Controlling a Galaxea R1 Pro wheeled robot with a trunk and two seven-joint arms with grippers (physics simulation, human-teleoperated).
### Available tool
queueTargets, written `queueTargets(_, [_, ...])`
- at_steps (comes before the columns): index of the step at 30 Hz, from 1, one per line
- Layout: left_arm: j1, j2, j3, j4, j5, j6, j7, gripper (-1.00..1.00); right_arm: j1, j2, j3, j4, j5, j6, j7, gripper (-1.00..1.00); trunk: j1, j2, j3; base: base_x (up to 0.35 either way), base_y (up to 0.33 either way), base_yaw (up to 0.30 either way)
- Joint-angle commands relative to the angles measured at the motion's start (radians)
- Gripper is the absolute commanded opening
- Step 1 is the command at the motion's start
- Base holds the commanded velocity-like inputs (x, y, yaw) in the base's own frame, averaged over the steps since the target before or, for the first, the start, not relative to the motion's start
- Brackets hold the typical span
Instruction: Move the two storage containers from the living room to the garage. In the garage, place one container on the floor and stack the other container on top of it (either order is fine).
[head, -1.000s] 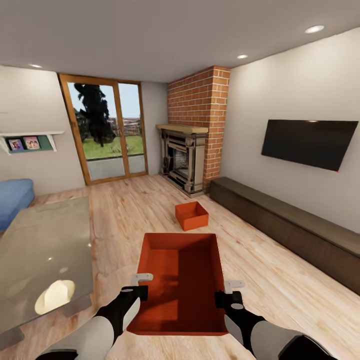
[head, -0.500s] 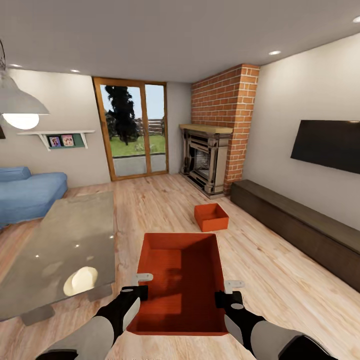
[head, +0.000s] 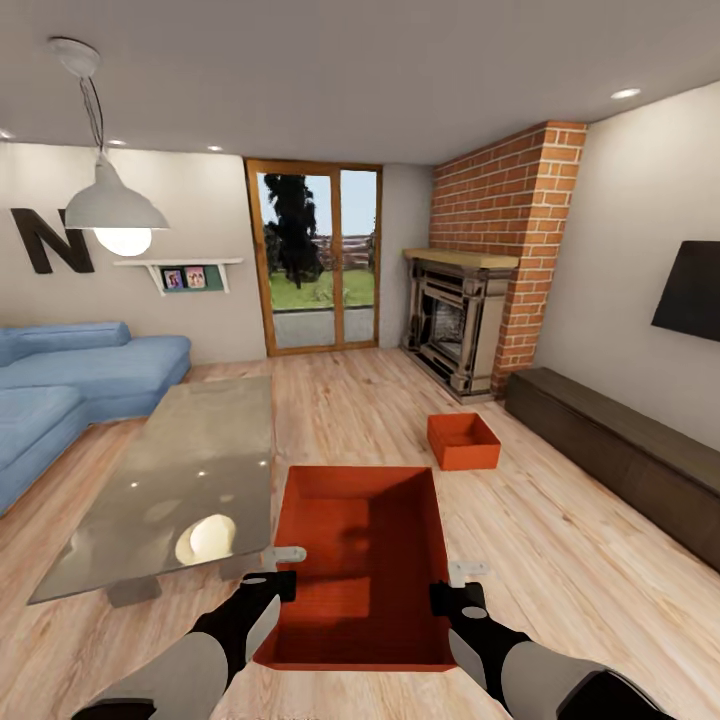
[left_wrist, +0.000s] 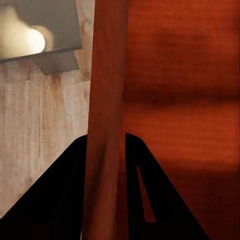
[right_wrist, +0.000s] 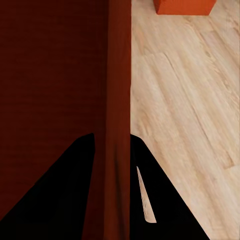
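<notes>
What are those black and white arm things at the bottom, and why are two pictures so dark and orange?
Those are a robot's two arms, seen from a camera on its head. The left gripper and the right gripper each pinch one side wall of a big orange-red container, carried between them above the wooden floor.

The two close-up pictures come from little cameras on the wrists. They sit so near the container's walls that orange fills most of each view, with the black jaws on both sides of the wall.

A second container sits on the floor, in front of the brick fireplace. On the robot's left stand a glass table and a blue sofa.
</notes>
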Motion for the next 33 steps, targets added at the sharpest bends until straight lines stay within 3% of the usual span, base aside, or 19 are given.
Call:
queueTargets(1, [0.0,0.0,0.012,-0.003,-0.025,0.008,0.014,-1.0,0.0,-0.006,-0.001,0.002,-0.018,-0.008,-0.007,-1.0,0.0,-0.001,0.0,0.0,0.0,0.295])
queueTargets(33, [0.0,0.0,0.01,-0.003,-0.025,0.007,0.014,-1.0,0.0,-0.005,-0.001,0.002,-0.017,-0.008,-0.007,-1.0,0.0,-0.001,0.0,0.0,0.0,0.295])
